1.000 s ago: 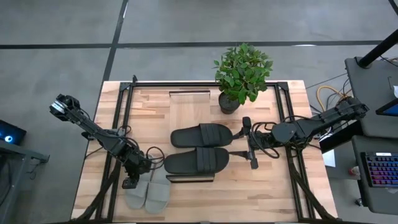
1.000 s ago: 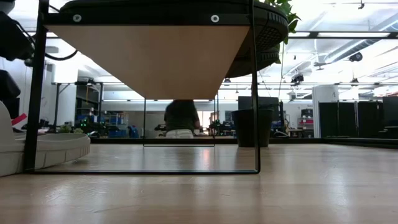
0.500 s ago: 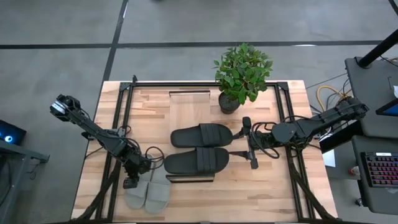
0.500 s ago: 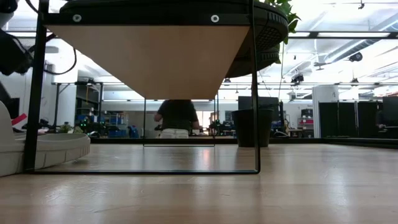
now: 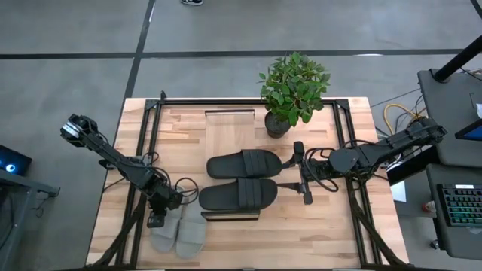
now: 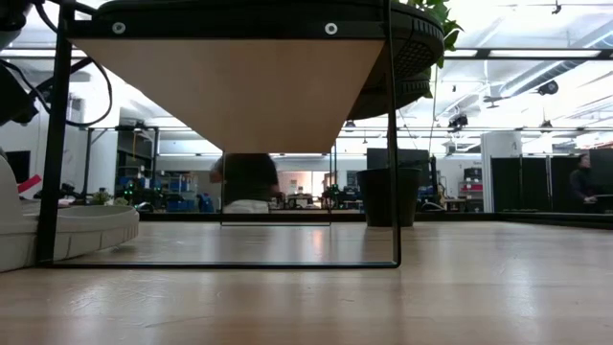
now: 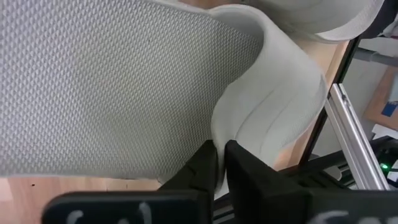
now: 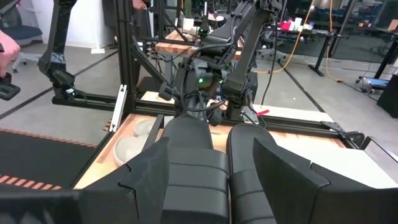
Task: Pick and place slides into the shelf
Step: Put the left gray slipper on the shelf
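The pale grey rubber slide sandal [image 7: 124,87] lies on the wooden bench [image 5: 331,226] near its front left corner, just beside its pale grey mate [image 5: 191,235]; my left gripper [image 7: 219,163] is pinched tight on the edge of its wide strap. The two black rubber slides [image 5: 242,179] sit side by side on the low light-wood shelf [image 5: 228,124]. My right gripper [image 5: 301,173] hangs beside them, fingers apart and holding nothing.
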Motion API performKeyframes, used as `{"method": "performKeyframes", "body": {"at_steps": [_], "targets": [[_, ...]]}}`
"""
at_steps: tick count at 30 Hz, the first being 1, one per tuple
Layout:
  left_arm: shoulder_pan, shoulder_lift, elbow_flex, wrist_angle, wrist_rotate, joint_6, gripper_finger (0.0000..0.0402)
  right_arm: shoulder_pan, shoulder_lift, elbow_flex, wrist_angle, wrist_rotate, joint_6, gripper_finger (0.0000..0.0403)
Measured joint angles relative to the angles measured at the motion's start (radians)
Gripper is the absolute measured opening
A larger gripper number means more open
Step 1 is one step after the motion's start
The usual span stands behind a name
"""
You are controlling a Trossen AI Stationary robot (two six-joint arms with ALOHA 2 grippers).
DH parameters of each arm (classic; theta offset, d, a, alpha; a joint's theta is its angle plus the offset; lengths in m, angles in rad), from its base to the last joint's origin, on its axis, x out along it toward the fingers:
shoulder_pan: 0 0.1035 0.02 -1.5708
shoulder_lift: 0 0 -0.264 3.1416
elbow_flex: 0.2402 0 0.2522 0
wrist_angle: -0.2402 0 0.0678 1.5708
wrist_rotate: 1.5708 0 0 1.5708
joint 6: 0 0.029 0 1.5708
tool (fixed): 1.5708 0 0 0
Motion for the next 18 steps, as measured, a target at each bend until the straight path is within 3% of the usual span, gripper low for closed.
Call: {"method": "performKeyframes", "body": {"at_steps": [10, 18], "targets": [[-0.001, -0.033, 0.007, -0.025, 0.019, -0.008, 0.0001, 0.0, 0.0, 0.0, 0.0, 0.0, -0.003, 0.0219], [-0.002, -0.103, 0.055, -0.233, 0.024, -0.029, 0.0001, 0.0, 0.0, 0.0, 0.0, 0.0, -0.003, 0.0219]]}}
